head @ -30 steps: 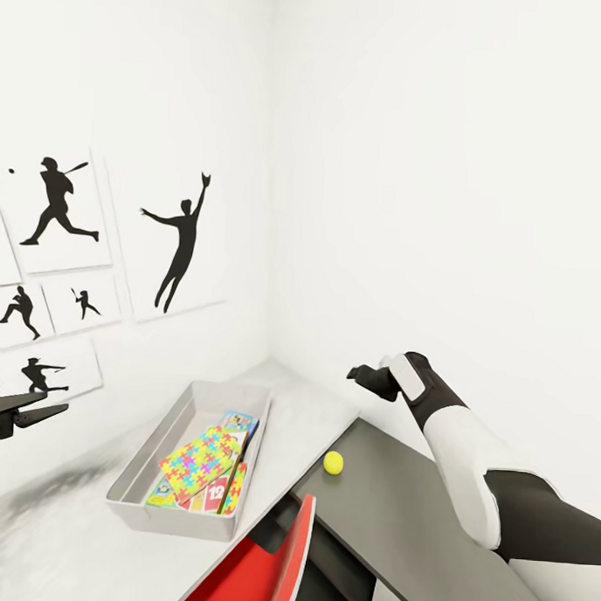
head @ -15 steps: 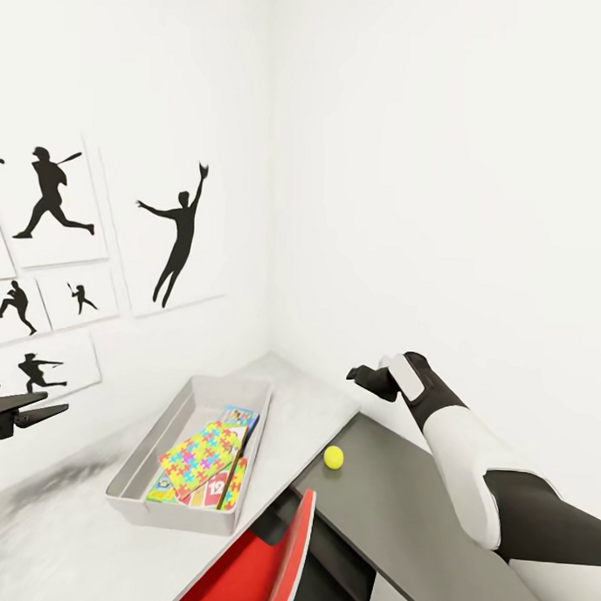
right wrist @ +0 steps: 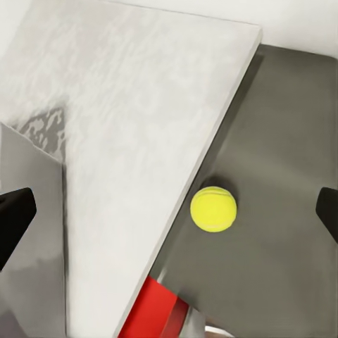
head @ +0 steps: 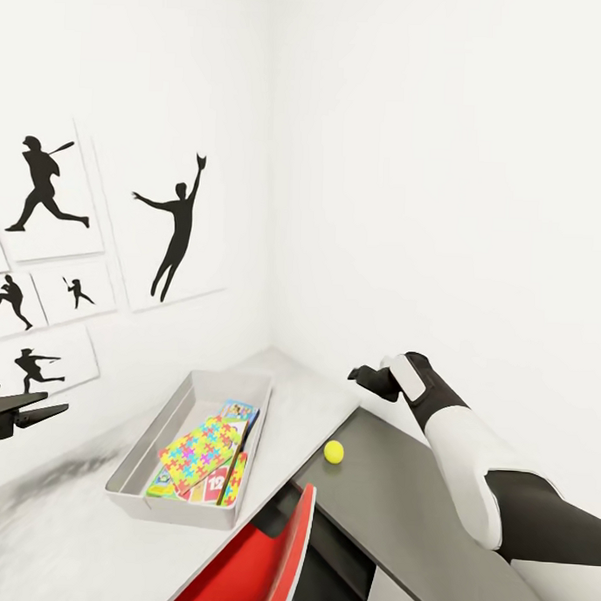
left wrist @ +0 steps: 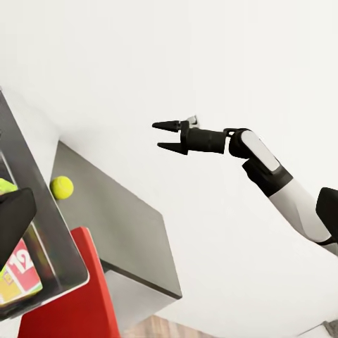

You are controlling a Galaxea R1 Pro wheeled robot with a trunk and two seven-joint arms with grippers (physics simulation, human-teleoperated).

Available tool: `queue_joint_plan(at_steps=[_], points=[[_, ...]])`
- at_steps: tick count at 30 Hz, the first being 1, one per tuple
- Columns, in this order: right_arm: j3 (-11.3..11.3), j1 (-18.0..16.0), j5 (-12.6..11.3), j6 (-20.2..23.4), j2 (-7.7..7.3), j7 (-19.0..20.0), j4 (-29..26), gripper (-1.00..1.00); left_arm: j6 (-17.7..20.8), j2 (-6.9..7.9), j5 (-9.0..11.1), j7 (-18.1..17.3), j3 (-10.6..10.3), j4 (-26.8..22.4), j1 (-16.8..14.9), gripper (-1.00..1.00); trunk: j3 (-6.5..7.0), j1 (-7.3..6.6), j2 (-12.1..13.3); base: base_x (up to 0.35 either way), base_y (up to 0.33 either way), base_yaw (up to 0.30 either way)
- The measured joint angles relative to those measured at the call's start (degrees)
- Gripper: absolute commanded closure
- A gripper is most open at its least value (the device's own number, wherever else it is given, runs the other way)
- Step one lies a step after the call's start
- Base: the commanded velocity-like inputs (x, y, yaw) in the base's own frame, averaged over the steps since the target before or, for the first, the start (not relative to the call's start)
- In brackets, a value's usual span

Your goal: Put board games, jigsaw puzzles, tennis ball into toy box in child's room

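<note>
Yellow-green tennis ball (head: 333, 451) rests on the table's dark section (head: 414, 507), beside the toy box (head: 145, 451).

Jigsaw puzzles (head: 200, 446) hide most of the board games (head: 240, 412).

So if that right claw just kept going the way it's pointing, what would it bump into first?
Probably the tennis ball. The right wrist view looks along the open right claw and the ball sits near the middle on the dark table section. Depth is unclear, so it might meet the tabletop beside it.
</note>
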Motion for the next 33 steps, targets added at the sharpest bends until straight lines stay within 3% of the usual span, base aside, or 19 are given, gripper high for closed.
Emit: queue_joint_plan(at_steps=[14, 33], points=[[0.14, 0.02, 0.08, -0.37, -0.05, 0.00, -0.21, -1.00, 0.00, 0.00, -0.06, 0.00, 0.00, 0.00, 0.01, -1.00, -1.21, -0.01, 0.03, 0.000, 0.000, 0.000], [0.13, 0.02, 0.08, -0.44, 0.01, -0.03, -0.33, -1.00, 0.00, 0.05, -0.08, 0.00, -0.02, 0.00, 0.02, -1.00, -1.35, -0.01, 0.04, 0.000, 0.000, 0.000]])
